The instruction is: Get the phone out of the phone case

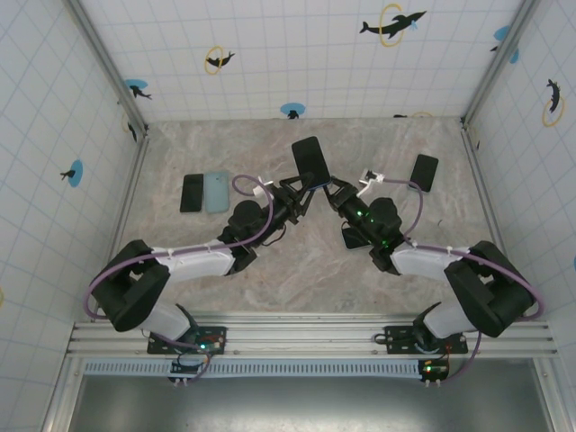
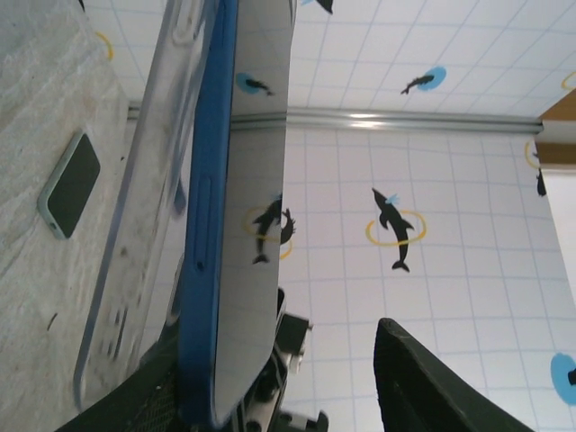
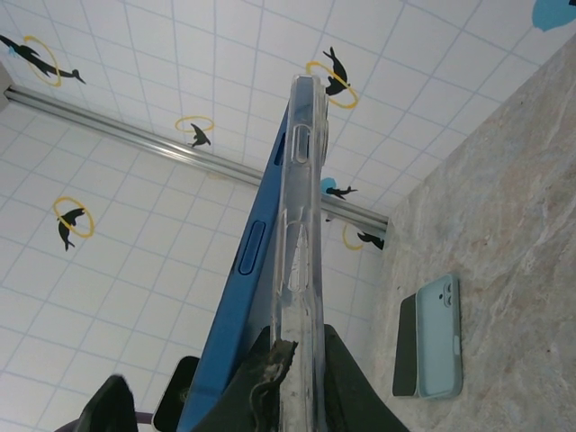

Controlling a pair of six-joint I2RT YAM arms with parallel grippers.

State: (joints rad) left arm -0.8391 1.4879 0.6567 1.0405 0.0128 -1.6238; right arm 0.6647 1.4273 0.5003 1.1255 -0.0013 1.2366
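The right pincer (image 3: 304,364) clamps the clear plastic case (image 3: 299,225); the left pincer (image 2: 288,378) gapes beside the half-freed blue phone (image 2: 209,225). Next, likely: left grips the phone and pulls it clear

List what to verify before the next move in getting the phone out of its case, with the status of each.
1. Phone raised off the table: ok.
2. Case parting from the phone: ok; the right wrist view shows a gap widening along one edge.
3. Left hand gripping: not ok; one finger stands apart from the phone.
4. Right hand clamped on the case: ok.
5. Teal phone lying apart from both hands: ok.
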